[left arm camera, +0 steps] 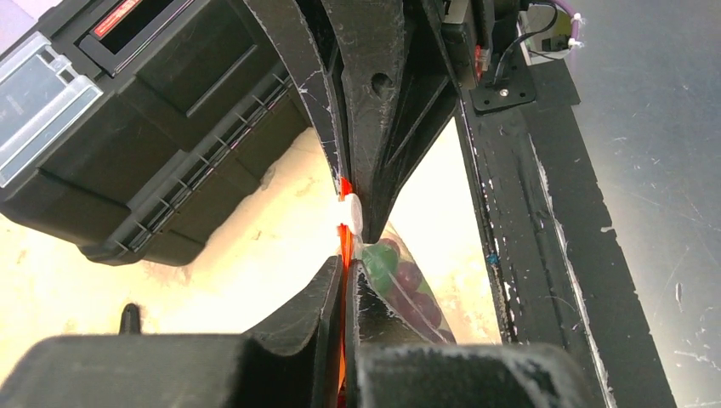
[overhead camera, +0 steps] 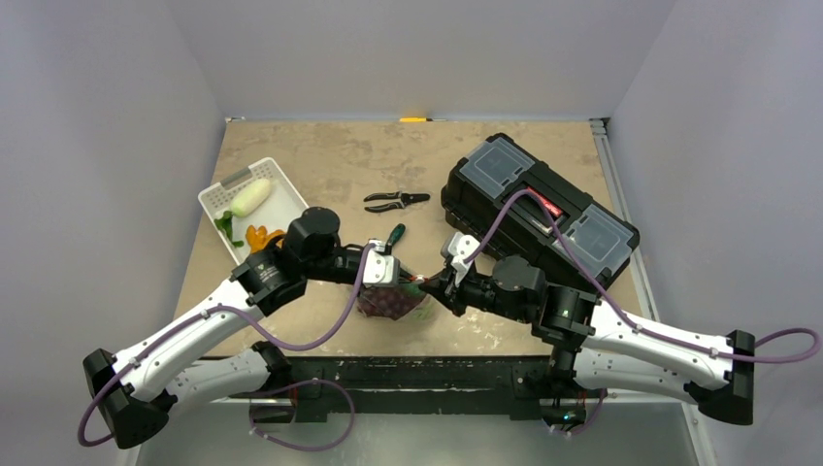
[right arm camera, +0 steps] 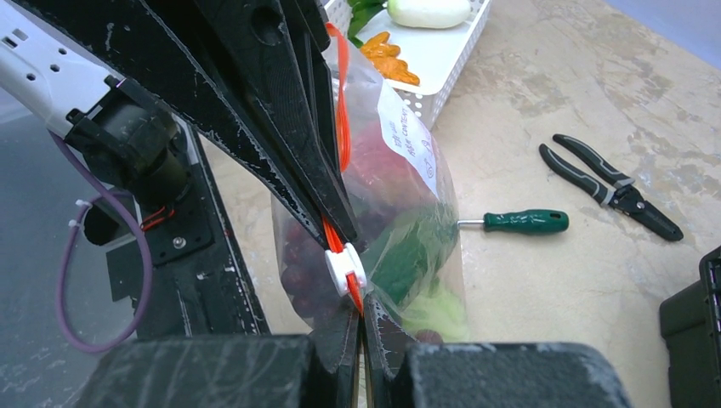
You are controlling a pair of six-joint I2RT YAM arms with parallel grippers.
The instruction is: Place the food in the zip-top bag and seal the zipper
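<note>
The clear zip-top bag hangs between my two grippers near the table's front edge. It holds purple grapes, a green cabbage and a pink-red piece. My left gripper is shut on the orange-red zipper. My right gripper is shut on the same zipper, right beside its white slider. The slider also shows in the left wrist view. Lumpy orange pieces, a green vegetable and a pale cucumber lie in the white basket.
A black toolbox stands at the right, behind my right arm. Black-handled pliers and a green-handled screwdriver lie on the table behind the bag. The black mounting rail runs along the near edge.
</note>
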